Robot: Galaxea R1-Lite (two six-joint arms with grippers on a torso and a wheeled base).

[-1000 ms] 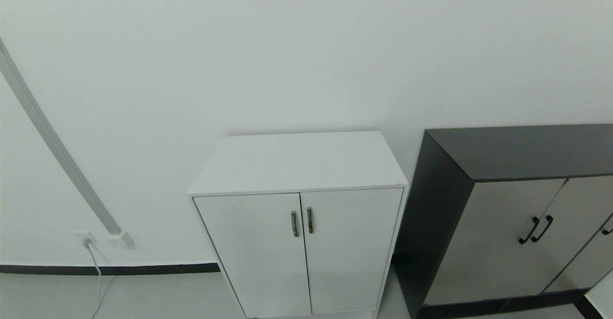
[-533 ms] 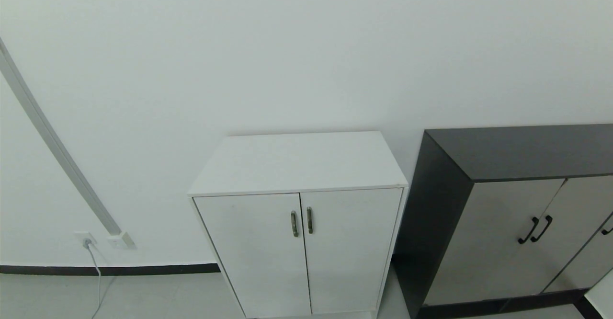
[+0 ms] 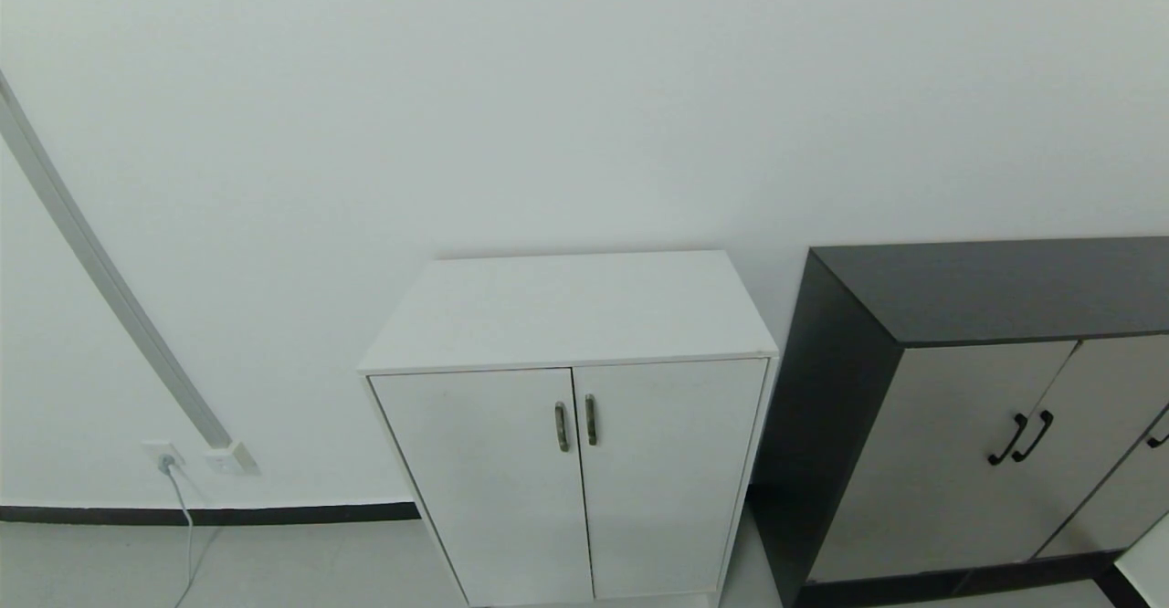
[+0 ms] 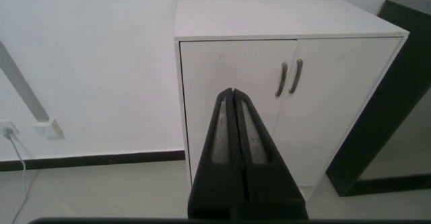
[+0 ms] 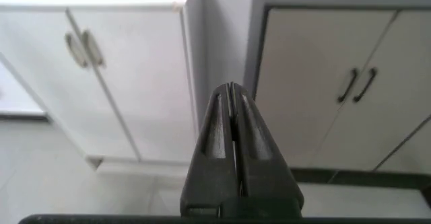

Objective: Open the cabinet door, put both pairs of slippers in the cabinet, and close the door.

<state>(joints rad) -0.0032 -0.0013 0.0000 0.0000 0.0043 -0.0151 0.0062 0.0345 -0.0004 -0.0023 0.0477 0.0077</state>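
A white two-door cabinet (image 3: 571, 407) stands against the wall, both doors shut, with two grey handles (image 3: 575, 424) side by side at the middle. In the left wrist view my left gripper (image 4: 233, 95) is shut and empty, held some way in front of the cabinet's left door (image 4: 232, 83). In the right wrist view my right gripper (image 5: 230, 89) is shut and empty, facing the gap between the white cabinet (image 5: 121, 69) and the dark one (image 5: 337, 83).
A black cabinet (image 3: 968, 389) with grey doors and black handles (image 3: 1023, 436) stands right of the white one. A wall socket with a cable (image 3: 166, 464) and a slanted grey conduit (image 3: 100, 270) are on the left wall. Grey floor (image 3: 228, 562) runs below.
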